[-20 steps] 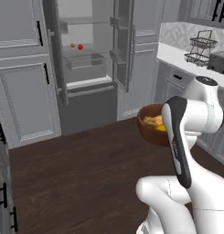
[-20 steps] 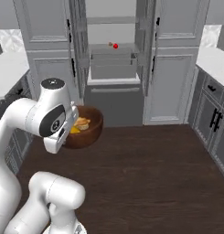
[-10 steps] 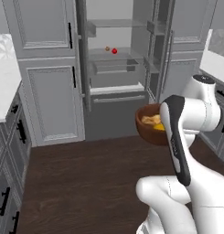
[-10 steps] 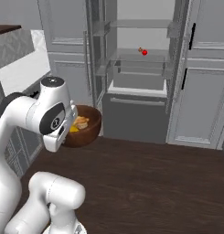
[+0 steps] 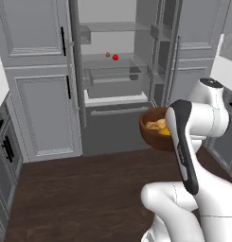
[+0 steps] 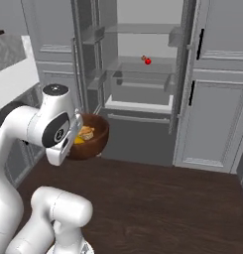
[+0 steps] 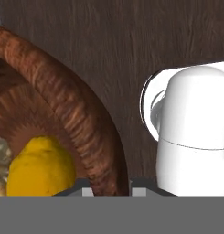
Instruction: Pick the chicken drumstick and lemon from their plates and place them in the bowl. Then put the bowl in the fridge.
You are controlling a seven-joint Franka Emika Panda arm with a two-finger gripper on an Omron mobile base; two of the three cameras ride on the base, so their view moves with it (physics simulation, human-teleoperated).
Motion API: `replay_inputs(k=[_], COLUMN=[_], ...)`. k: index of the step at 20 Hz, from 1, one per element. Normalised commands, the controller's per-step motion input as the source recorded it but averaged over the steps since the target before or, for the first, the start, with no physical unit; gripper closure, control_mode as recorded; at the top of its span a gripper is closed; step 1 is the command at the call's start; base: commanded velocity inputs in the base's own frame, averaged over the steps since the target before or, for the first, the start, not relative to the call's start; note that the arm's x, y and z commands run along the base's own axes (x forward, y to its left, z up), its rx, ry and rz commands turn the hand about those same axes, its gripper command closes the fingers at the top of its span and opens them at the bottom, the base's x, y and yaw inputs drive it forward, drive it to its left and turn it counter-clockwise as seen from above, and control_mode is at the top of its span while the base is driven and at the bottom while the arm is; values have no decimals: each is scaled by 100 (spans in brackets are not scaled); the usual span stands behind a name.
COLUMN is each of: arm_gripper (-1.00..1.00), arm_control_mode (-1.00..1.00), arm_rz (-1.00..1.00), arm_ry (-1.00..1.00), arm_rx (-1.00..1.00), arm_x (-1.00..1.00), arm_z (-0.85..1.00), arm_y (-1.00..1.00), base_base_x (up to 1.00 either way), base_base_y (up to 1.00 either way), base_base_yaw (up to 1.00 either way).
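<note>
The fridge [image 5: 118,71] stands open straight ahead, set into a wall of light grey cabinets [image 5: 39,85] with dark handles. Its grey inside shows glass shelves [image 5: 115,60] and a drawer [image 5: 116,75] below them; on the middle shelf sits a small red thing [image 5: 115,57] with a smaller brownish thing [image 5: 107,55] just beside it. Door racks [image 5: 160,33] hang at either side of the opening. Below the opening, a lower drawer front [image 5: 118,111] is shut.

The floor [image 5: 75,194] is dark brown wood planks, bare between the robot and the fridge. A strip of white worktop [image 6: 11,79] runs along the room's left side in the right base view, with dark lower cabinets [image 5: 4,156] under it.

The bowl [image 6: 91,136] is held up in the air in front of the arm, well short of the fridge and about level with its lower drawer front. In the hand view the jaws are clenched on the bowl's rim [image 7: 93,137], one tip inside and one outside. The lemon [image 7: 40,167] lies in the bowl against its wall, and the drumstick [image 5: 155,125] lies beside it.
</note>
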Motion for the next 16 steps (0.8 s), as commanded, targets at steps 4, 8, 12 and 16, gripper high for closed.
replay_inputs(k=[4, 8, 12, 16], arm_gripper=[100, 100, 100, 100], arm_control_mode=[100, 100, 100, 100], arm_rz=[0, 0, 0, 0], arm_ry=[0, 0, 0, 0], arm_rx=[0, 0, 0, 0], arm_x=[0, 0, 0, 0], arm_z=[0, 0, 0, 0], arm_y=[0, 0, 0, 0], base_base_x=[99, 95, 85, 83], base_base_y=[-18, -53, -67, -34], base_base_yaw=[6, 13, 15, 13])
